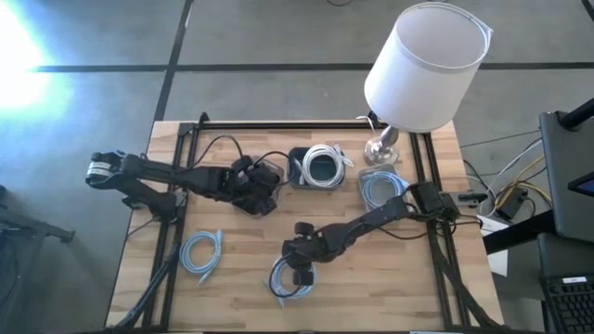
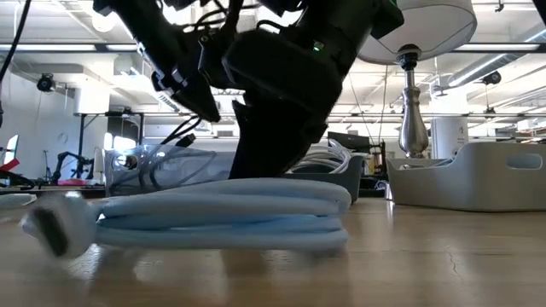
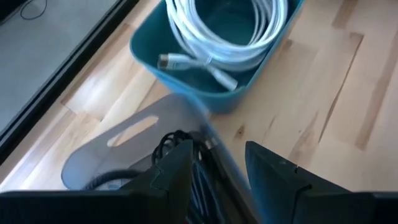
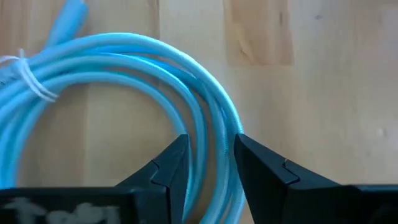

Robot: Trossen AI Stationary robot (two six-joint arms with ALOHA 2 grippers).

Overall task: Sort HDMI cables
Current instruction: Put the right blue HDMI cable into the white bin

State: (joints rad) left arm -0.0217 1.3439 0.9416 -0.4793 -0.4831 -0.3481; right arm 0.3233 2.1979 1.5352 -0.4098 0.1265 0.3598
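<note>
Right pincer (image 4: 208, 165) stands open astride strands of the light-blue HDMI coil (image 4: 124, 74) lying flat on the table (image 4: 311, 93) near its front edge; I judge it light, springy, slippery, best pinched across the bundled strands.

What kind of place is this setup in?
Probably a robotics lab or workshop: a wooden table on bare concrete floor, open ceiling with strip lights, and equipment stands behind.

This was a lab or workshop hall: ceiling strip lights (image 2: 77, 49), concrete floor (image 1: 278, 37), equipment stands behind.
</note>
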